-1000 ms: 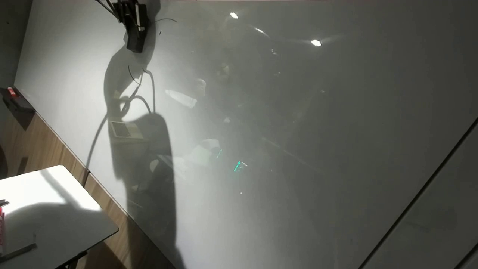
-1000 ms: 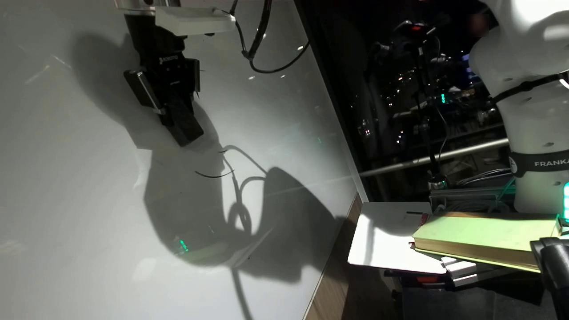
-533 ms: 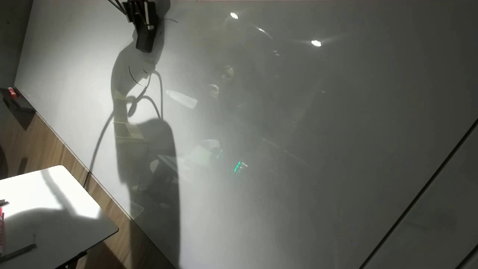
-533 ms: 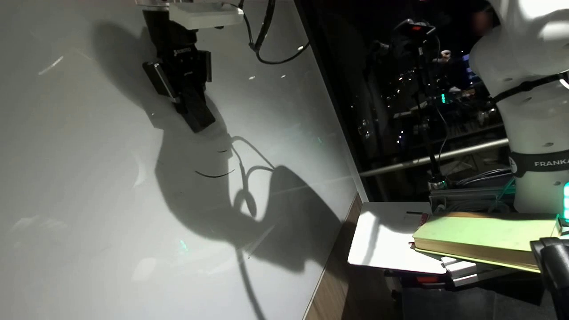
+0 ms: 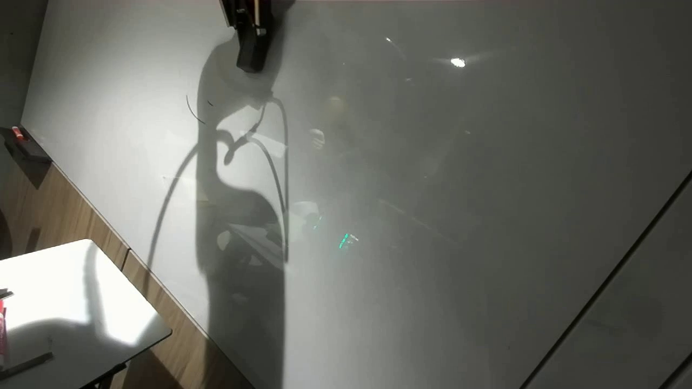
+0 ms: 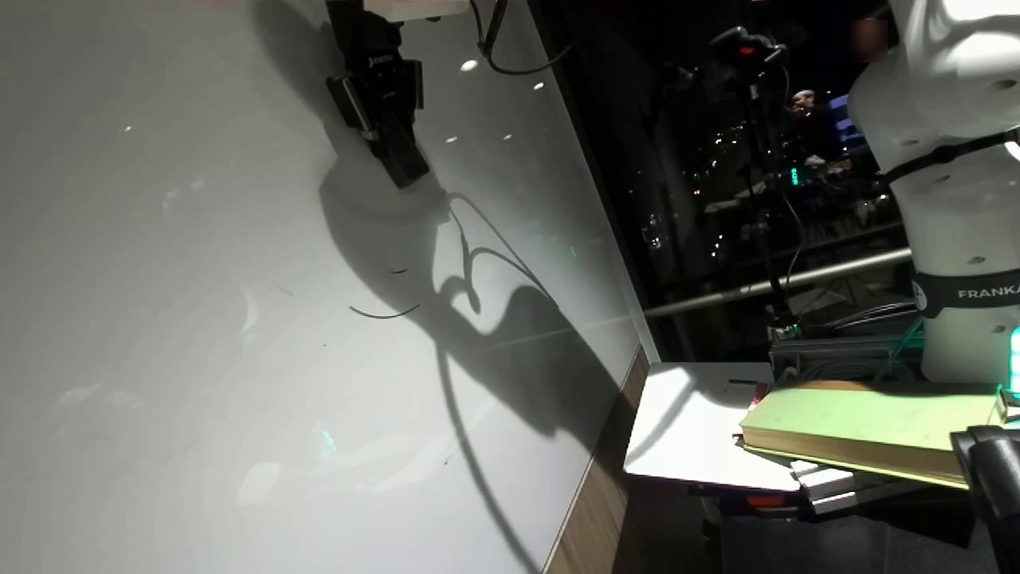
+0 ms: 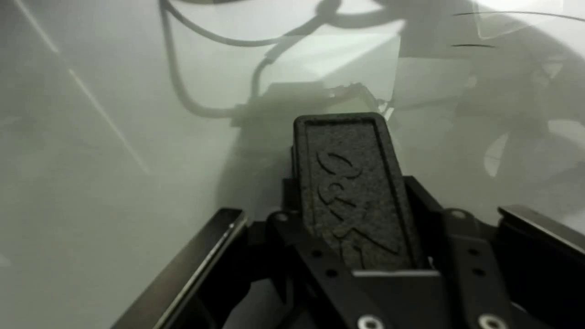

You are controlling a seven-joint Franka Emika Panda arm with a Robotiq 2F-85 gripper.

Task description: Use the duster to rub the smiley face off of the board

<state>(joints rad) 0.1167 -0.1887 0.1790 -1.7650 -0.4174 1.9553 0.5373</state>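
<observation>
My gripper (image 7: pixel 354 196) is shut on the duster (image 7: pixel 352 160), a dark grey oblong block with engraved marks. In both exterior views the duster (image 5: pixel 252 54) (image 6: pixel 405 163) points down over the upper part of the board (image 5: pixel 486 178), a glossy white-grey surface. I cannot tell whether the duster touches it. Lines of the smiley face show below the duster: a thin curved line (image 6: pixel 384 316) and a short mark (image 6: pixel 398 271). They also show in an exterior view as a curve (image 5: pixel 194 111), and at the upper right of the wrist view (image 7: pixel 521 13). The gripper hides the board behind it.
A small white table (image 5: pixel 97 265) stands at the board's lower edge. A green-yellow box (image 6: pixel 861 422) lies beside the robot base (image 6: pixel 956 239). A dark ledge (image 5: pixel 32 148) holds a red object (image 5: pixel 18 133). A cable (image 6: pixel 526 70) hangs near the wrist.
My gripper and the duster have moved right in both exterior views, slightly upward too. A thin curve and small mark seen beside the gripper earlier no longer show; the gripper and its shadow cover that place.
</observation>
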